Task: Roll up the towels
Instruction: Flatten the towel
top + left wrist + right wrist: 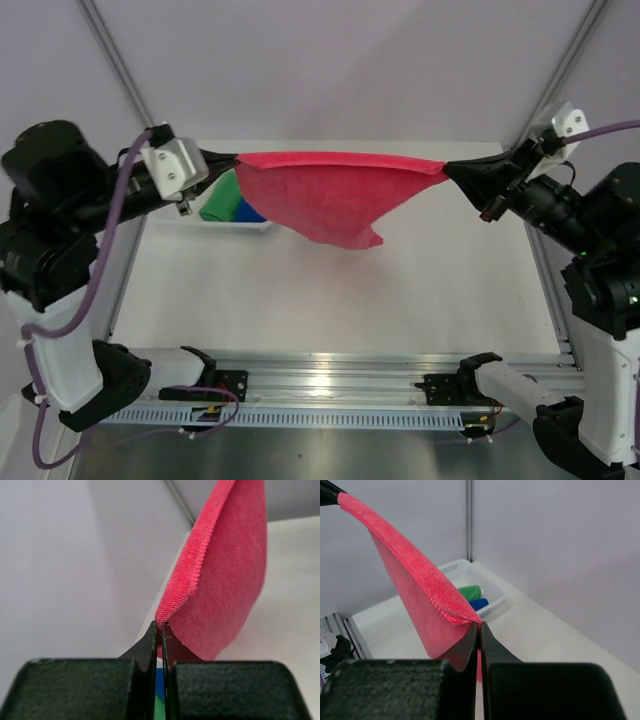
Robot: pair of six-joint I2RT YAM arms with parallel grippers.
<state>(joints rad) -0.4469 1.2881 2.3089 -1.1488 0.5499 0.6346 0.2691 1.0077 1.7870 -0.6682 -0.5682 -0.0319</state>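
Observation:
A pink-red towel (330,195) hangs stretched in the air between both arms, its top edge taut and its body drooping to a point. My left gripper (232,159) is shut on its left corner (165,615). My right gripper (450,170) is shut on the right corner (467,617). A green towel (220,200) and a blue towel (250,212) lie rolled in the white mesh basket (190,218) at the back left. In the right wrist view the green roll (470,591) and the blue roll (479,603) sit side by side in that basket (455,570).
The white table (330,300) lies below the hanging towel. An aluminium rail (330,385) with both arm bases runs along the near edge. Grey walls and frame posts (115,55) close in the back.

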